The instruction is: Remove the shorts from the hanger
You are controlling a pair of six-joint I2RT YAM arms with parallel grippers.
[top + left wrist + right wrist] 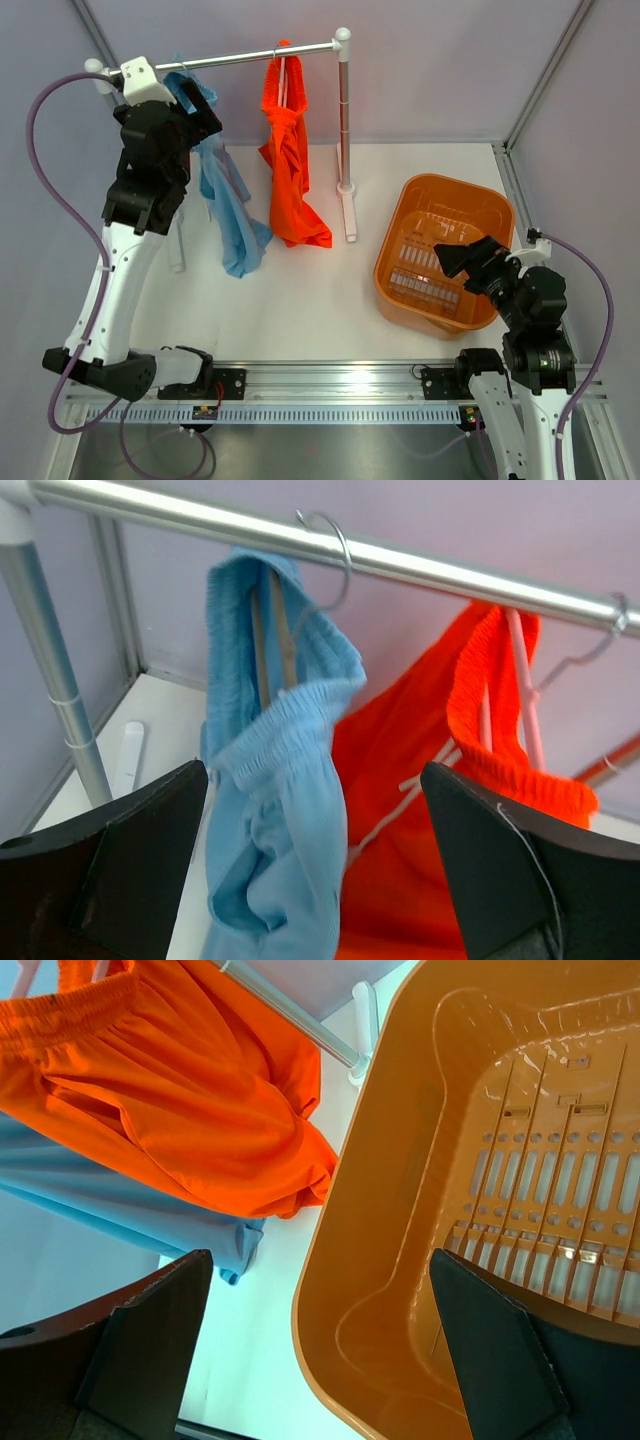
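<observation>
Light blue shorts (228,205) and bright orange shorts (290,165) with white cords each hang from a hanger on the silver rod (240,54) of a rack. My left gripper (198,115) is raised close to the blue shorts, just below the rod. In the left wrist view it (315,865) is open; the blue shorts (285,790) lie between the jaws but untouched, with the orange shorts (430,820) behind and a wire hanger hook (337,555) above. My right gripper (455,258) is open and empty over the orange basket (400,1190).
The orange plastic basket (400,222) stands at the right of the white table. The rack's upright post (344,120) and foot stand between the shorts and the basket. Frame posts line the table's back corners.
</observation>
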